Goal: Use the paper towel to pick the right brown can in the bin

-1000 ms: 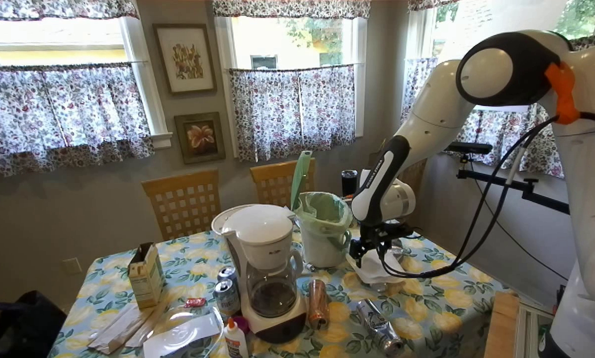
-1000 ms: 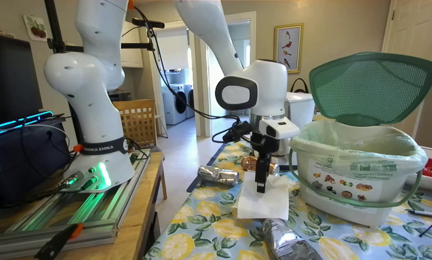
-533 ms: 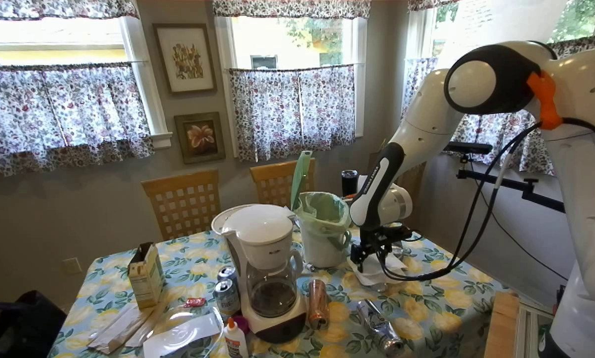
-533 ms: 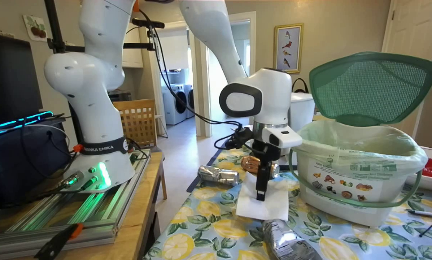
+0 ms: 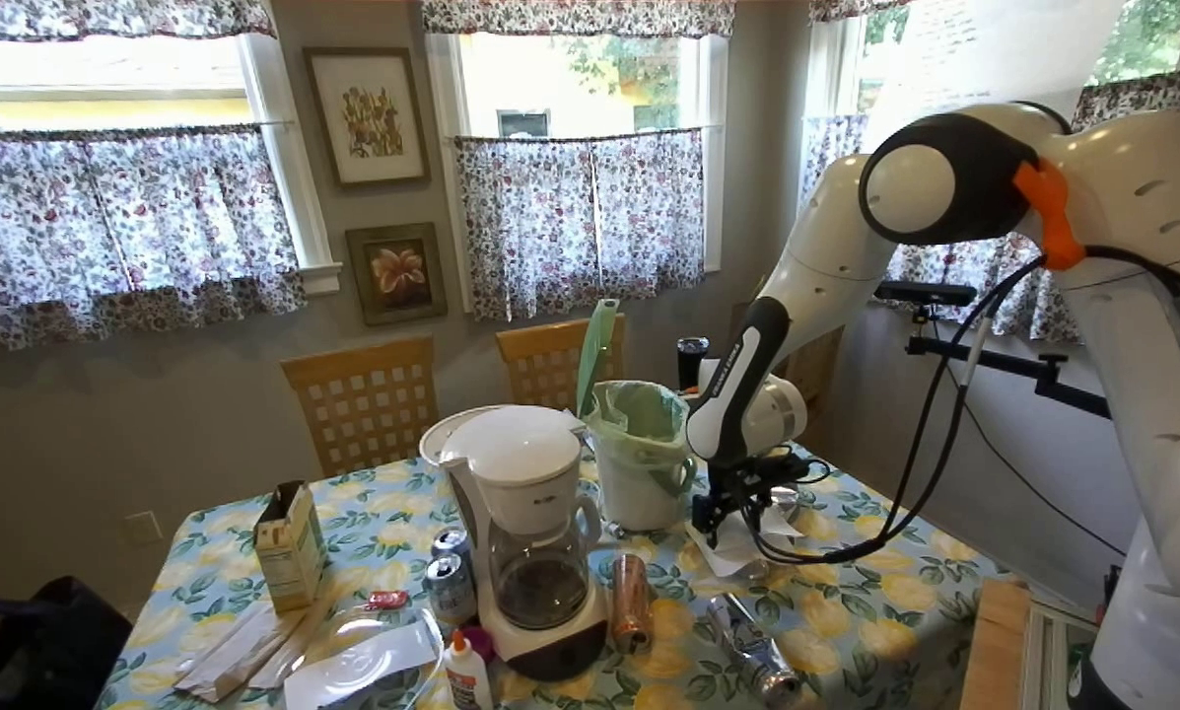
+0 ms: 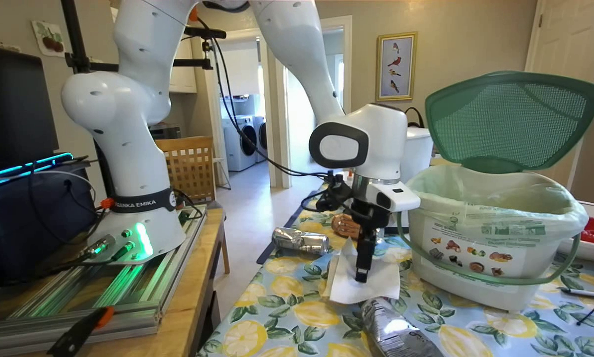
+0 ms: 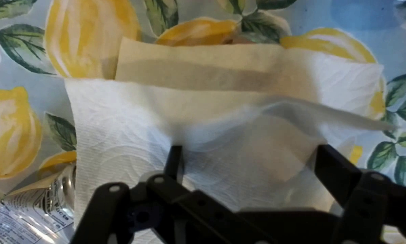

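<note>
Black base collar (image 6: 147, 201), in an exterior view: white letters "RANKA EMIKA", the initial letter not showing. "FRANKA EMIKA" also runs along the arm (image 5: 728, 370) in an exterior view; wrist view gives "facts" on a crumpled silver container (image 7: 33, 213). Print on the bin (image 6: 468, 238) and the mark on the coffee maker (image 5: 525, 463) are too small to read with confidence.

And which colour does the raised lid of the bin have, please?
The bin lid is green, with a fine mesh pattern; it shows best in an exterior view.
</note>
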`<state>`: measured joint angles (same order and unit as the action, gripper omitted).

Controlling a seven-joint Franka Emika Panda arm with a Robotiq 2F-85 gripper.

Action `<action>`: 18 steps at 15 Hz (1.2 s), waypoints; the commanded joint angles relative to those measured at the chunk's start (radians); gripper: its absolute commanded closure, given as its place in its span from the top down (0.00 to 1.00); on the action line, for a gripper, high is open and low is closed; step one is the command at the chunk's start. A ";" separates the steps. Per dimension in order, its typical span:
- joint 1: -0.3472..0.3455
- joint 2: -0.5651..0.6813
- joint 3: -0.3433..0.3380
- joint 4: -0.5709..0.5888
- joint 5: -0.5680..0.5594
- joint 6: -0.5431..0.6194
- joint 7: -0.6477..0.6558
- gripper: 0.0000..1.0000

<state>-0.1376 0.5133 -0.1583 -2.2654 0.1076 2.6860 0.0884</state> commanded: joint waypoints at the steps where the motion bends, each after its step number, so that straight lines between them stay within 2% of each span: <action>1: 0.027 0.042 -0.022 0.045 -0.047 -0.038 0.035 1.00; 3: 0.032 0.052 -0.027 0.053 -0.053 -0.049 0.038 1.00; 4: 0.032 0.057 -0.026 0.058 -0.053 -0.057 0.038 0.81; 12: 0.047 0.062 -0.036 0.060 -0.054 -0.063 0.054 0.22; 15: 0.062 0.040 -0.046 0.047 -0.059 -0.063 0.073 0.03; 18: 0.088 0.005 -0.059 0.018 -0.077 -0.064 0.098 0.00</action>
<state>-0.0861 0.5561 -0.1970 -2.2214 0.0744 2.6495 0.1306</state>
